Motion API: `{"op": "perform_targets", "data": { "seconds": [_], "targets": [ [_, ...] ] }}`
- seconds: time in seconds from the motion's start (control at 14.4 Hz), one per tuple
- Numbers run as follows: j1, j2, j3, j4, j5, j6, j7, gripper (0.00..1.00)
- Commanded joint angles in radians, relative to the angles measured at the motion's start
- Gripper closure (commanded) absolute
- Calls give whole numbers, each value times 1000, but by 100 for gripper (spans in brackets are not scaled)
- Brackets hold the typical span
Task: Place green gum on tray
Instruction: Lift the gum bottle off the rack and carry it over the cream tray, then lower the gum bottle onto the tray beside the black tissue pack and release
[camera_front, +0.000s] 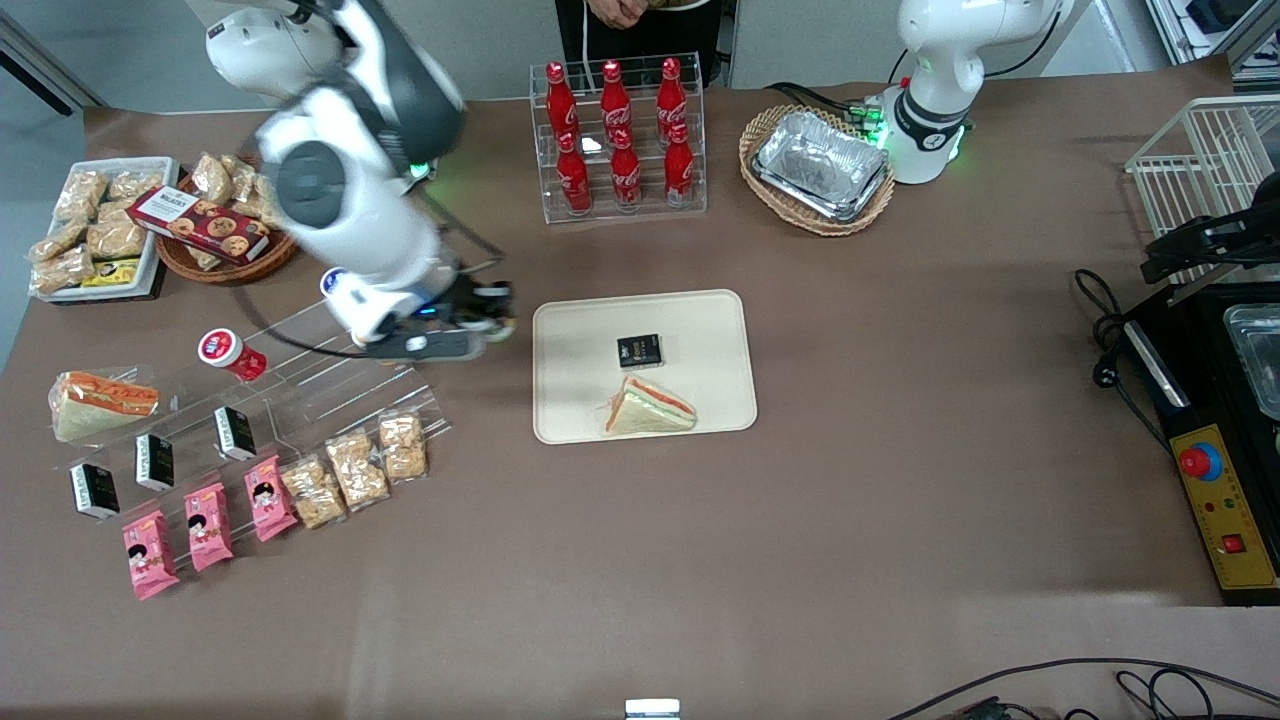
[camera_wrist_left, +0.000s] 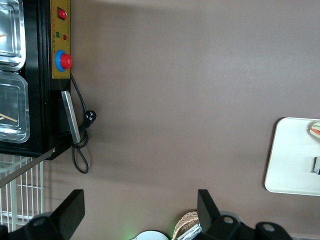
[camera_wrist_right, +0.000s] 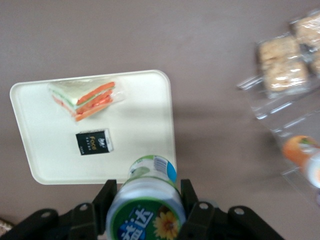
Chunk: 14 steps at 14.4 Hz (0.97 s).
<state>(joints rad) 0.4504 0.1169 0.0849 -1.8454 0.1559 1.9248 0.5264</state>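
**Green gum held in the air just short of the tray**

Brown paper covers the whole worktop (camera_front: 850, 520), and the working arm reaches out over it, close to the middle. The green gum (camera_wrist_right: 147, 200) is clamped between the two fingers (camera_wrist_right: 192, 212) of the end effector (camera_front: 497, 318), which press on both sides of its green-and-white body. In the front view the bottle is almost wholly hidden by the wrist. The end effector hangs above bare worktop, just beside the edge of the tray (camera_front: 560, 330) that faces the working arm's end of the worktop; it is high above the worktop.

On the tray, a small black box (camera_front: 639, 350) lies closest to the end effector, near the tray's middle. A wrapped triangular sandwich (camera_front: 648, 408) sits further from the end effector than the box and nearer to the front camera, apart from the box.

Under and beside the arm, toward the working arm's end, stands a clear stepped display rack (camera_front: 330, 380). A red-lidded bottle (camera_front: 230, 353) lies on it, well apart from the end effector, with clear bags of snacks (camera_front: 355, 465), pink packets (camera_front: 205, 525) and small black boxes on the steps nearer the front camera.

Farther from the front camera than the end effector is a clear stand of red cola bottles (camera_front: 618, 135), and beside that, toward the parked arm's end, a wicker basket of foil trays (camera_front: 818, 165).
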Motion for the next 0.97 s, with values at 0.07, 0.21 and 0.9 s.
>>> {"op": "perform_targets", "data": {
  "seconds": [0.07, 0.21, 0.9],
  "targets": [
    [112, 94, -13, -169, 13, 307, 93, 59],
    [125, 136, -13, -198, 10, 374, 104, 59],
    [166, 234, -13, -311, 8, 612, 113, 58]
  ]
}}
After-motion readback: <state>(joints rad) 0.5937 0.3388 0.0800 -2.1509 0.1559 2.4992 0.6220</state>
